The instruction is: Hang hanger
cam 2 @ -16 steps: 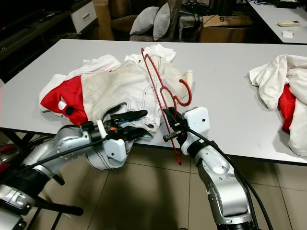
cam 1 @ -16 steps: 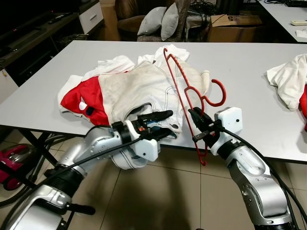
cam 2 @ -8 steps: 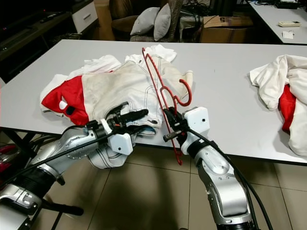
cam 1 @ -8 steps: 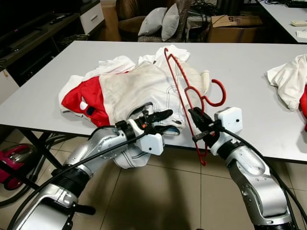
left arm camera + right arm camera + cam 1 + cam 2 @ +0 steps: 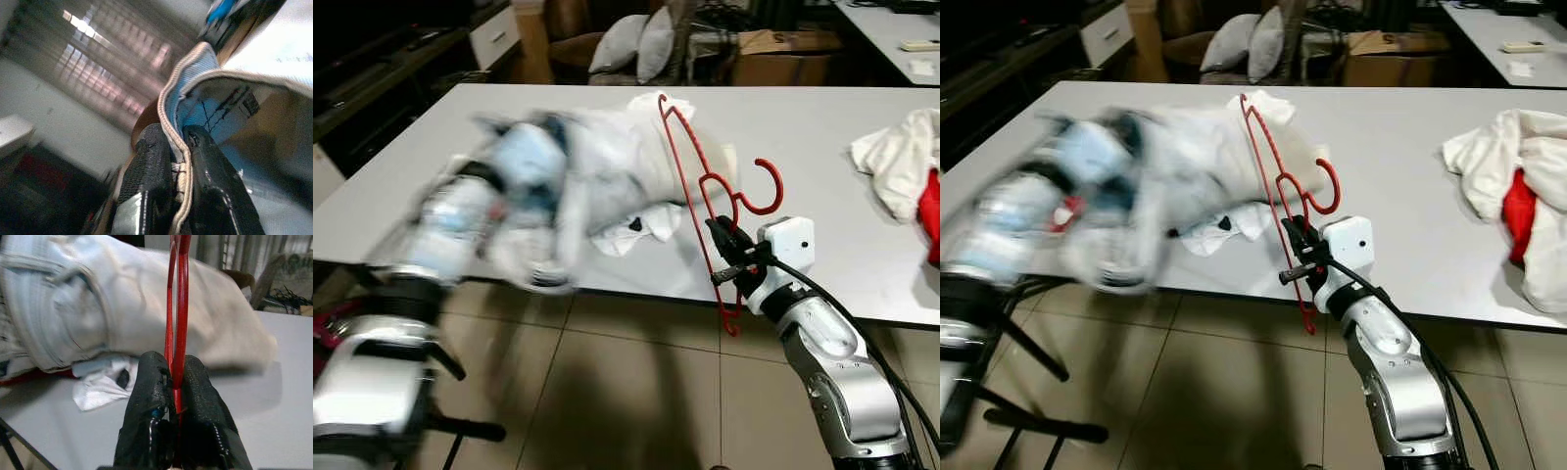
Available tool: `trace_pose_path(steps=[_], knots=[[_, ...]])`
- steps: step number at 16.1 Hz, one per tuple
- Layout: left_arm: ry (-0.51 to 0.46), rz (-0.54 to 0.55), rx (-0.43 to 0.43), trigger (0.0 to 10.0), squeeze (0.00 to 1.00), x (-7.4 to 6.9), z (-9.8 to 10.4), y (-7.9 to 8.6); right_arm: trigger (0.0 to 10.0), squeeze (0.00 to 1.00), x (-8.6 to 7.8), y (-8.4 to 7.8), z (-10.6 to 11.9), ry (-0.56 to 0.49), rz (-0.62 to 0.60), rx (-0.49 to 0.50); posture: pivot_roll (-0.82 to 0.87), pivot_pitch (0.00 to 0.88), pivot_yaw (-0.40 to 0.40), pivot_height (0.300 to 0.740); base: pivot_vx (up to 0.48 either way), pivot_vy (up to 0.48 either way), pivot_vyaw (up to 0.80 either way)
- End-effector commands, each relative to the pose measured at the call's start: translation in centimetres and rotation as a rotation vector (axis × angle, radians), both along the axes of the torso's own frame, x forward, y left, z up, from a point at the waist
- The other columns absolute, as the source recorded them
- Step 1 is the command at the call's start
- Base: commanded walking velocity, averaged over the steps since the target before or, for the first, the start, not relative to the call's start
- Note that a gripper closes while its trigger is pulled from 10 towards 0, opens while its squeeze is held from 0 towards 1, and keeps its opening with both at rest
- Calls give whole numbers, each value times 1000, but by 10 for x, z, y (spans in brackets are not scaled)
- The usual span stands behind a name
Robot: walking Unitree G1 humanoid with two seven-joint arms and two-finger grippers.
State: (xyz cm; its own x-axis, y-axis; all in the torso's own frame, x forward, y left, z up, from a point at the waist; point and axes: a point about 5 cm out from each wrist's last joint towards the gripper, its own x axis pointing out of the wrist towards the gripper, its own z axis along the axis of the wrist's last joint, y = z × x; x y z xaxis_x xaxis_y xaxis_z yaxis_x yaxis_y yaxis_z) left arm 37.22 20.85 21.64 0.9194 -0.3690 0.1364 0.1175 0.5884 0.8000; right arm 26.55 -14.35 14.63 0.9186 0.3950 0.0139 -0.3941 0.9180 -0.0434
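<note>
Red hanger [image 5: 705,186] pinched upright between right gripper [image 5: 175,382] fingers at near edge of white table [image 5: 822,127], hook toward the right. Pale garment [image 5: 254,63] hem clamped in left gripper [image 5: 177,171], blurred, raised left of hanger.

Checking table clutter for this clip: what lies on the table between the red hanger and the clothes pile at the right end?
Bare white table: in both eye views nothing lies between the red hanger, held by the right pincer, and the clothes pile.
</note>
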Motion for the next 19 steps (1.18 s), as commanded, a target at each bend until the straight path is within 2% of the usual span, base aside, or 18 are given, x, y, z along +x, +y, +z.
trace_pose_path(steps=[1,2,3,4,5,7,8,10,11,12,14,15,19], knots=[[100,20,45,0,0,-3,-20,8,10000,0,2,4,5,-24,12,-3,-23,0,93,740,0,0,0],[192,14,101,0,0,-6,-35,12,10000,0,2,4,5,-24,13,-4,-23,0,93,740,0,0,0],[327,-36,174,0,0,-15,-58,13,10000,0,2,4,5,-25,15,-5,-19,0,88,740,0,0,0],[365,-113,142,10000,0,-23,-68,5,10000,0,4,5,5,-28,18,-3,-15,0,84,740,0,0,0],[360,-186,93,10000,1000,-26,-67,-6,10000,0,5,6,6,-33,25,-3,-10,0,82,740,0,0,0],[366,-261,139,10000,1000,-31,-71,-15,10000,0,7,8,7,-36,31,-1,-6,0,83,740,0,0,0],[353,-276,187,10000,1000,-33,-70,-18,10000,0,6,10,7,-36,34,2,-4,0,85,740,0,0,0],[305,-290,210,10000,1000,-35,-63,-21,10000,0,6,12,6,-35,39,6,0,0,87,740,0,0,0],[250,-297,242,10000,1000,-37,-57,-21,10000,0,5,13,4,-30,43,10,6,0,87,740,0,0,0],[170,-295,326,10000,1000,-40,-52,-24,10000,0,4,15,3,-27,47,16,13,0,85,740,0,0,0],[115,-285,379,10000,1000,-41,-52,-30,10000,0,5,17,3,-26,52,20,17,0,85,740,0,0,0],[112,-287,380,10000,0,-42,-54,-36,10000,0,5,19,3,-26,55,23,19,0,85,740,0,0,0],[120,-280,394,10000,0,-39,-62,-50,10000,0,5,22,3,-24,74,24,23,0,78,740,0,0,0]])
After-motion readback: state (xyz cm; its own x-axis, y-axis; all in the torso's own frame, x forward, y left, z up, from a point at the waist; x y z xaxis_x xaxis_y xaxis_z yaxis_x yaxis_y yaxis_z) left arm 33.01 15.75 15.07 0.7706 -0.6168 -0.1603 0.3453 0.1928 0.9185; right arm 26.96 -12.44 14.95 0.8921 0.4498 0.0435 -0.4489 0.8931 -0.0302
